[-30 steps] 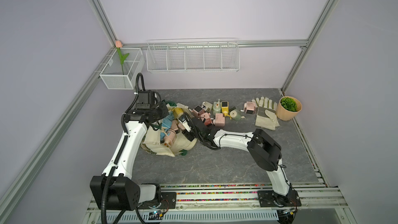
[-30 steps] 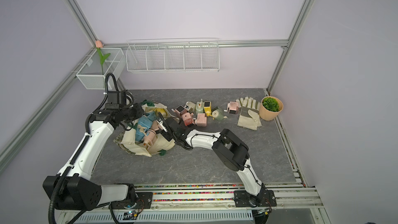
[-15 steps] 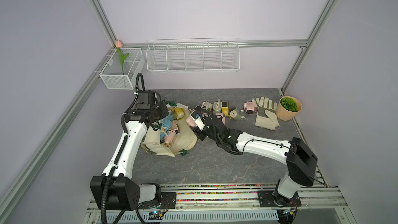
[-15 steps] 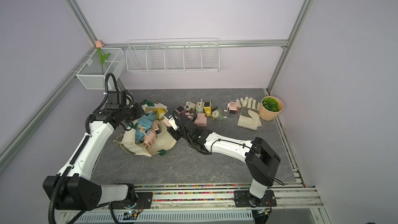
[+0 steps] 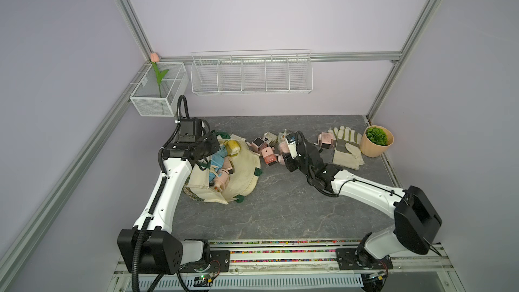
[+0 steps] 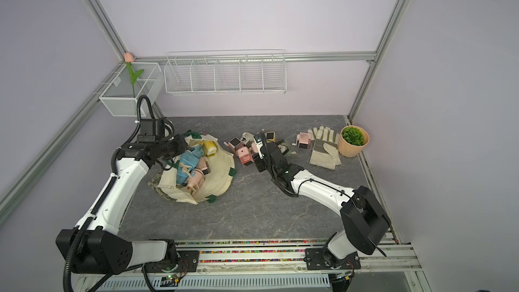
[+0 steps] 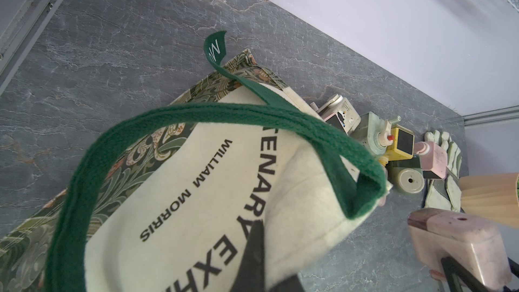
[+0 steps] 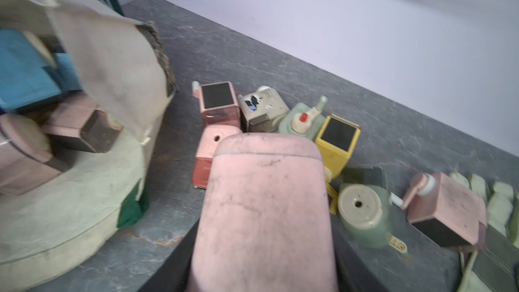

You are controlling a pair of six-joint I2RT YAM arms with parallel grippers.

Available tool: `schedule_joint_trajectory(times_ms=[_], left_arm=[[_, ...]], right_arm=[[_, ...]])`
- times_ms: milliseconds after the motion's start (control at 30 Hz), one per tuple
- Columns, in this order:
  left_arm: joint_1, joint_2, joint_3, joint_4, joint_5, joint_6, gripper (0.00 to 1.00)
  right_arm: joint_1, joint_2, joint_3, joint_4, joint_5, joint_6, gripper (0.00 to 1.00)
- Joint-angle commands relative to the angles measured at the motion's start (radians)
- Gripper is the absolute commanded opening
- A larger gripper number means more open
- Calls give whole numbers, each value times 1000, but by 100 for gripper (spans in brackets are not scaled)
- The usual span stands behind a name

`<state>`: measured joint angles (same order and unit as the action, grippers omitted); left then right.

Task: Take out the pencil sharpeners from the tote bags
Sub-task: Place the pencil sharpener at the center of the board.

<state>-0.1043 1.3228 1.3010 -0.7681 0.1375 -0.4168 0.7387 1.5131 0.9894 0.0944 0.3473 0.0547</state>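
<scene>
On the left of the grey surface point(image 5: 280, 206): a cream tote bag point(image 5: 244, 169) with green handles, lying open. Heaped inside it, not yet out: a blue pencil sharpener point(image 5: 217, 161), a yellow pencil sharpener point(image 5: 233, 147) and a peach-pink sharpener point(image 5: 223, 179).

At the far left edge of the tote bag: the left claw point(image 5: 212, 147), pinched tight together on the cloth and holding that edge up a little.

Just right of the tote bag: the right claw point(image 8: 264, 248), clamped on a big pink sharpener point(image 8: 264, 192). Held up clear of the surface.

Right behind it, already out in a small pile: a pink windowed sharpener point(image 8: 219, 105), a cream sharpener point(image 8: 264, 108), a pale green sharpener point(image 8: 303, 125) and a yellow windowed sharpener point(image 8: 337, 141).

Farther right: one lone pink sharpener point(image 5: 325, 141) just beside the pale work gloves point(image 5: 346, 150), then a tan plant pot point(image 5: 370, 151) near the right wall.
</scene>
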Motion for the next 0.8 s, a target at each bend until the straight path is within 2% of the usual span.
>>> schedule_joint_trajectory(times_ms=[0, 267, 767], left_arm=[[6, -21, -11, -14, 11, -10, 0], [6, -25, -12, -14, 13, -10, 0], [6, -22, -10, -13, 21, -11, 0]], right_arm=[[-50, -23, -26, 11, 17, 79, 42], [-127, 31, -43, -25, -12, 162, 42], [-153, 163, -2, -67, -36, 201, 42]])
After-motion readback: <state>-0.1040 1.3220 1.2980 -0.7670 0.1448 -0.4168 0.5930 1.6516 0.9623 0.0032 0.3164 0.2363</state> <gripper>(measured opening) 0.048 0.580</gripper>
